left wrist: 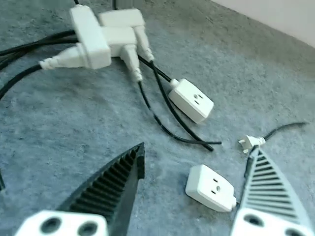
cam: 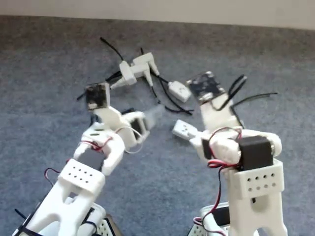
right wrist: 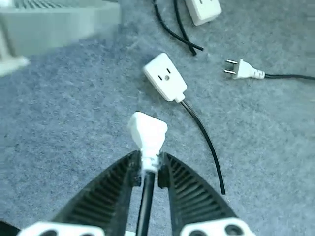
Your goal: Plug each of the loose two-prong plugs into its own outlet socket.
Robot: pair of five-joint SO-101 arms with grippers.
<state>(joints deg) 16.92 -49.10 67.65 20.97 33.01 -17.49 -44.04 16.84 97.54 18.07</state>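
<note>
My right gripper (right wrist: 149,161) pinches a white plug (right wrist: 147,132) at its neck, the cable running back between the jaws. Just past the plug's nose an outlet socket (right wrist: 165,76) lies face up with open carpet on every side. A loose two-prong plug (right wrist: 242,70) lies apart from it, prongs bare. My left gripper (left wrist: 197,150) is spread wide, nothing between its fingers, off to the left of that same socket. A second socket (left wrist: 192,100) lies farther out among black cables (left wrist: 162,110). The left wrist view takes in a cluster of white adapters (left wrist: 106,37) beyond. Grey carpet (right wrist: 74,123) covers everything; the high view adds a pale wall (cam: 197,10) at the far edge.
</note>
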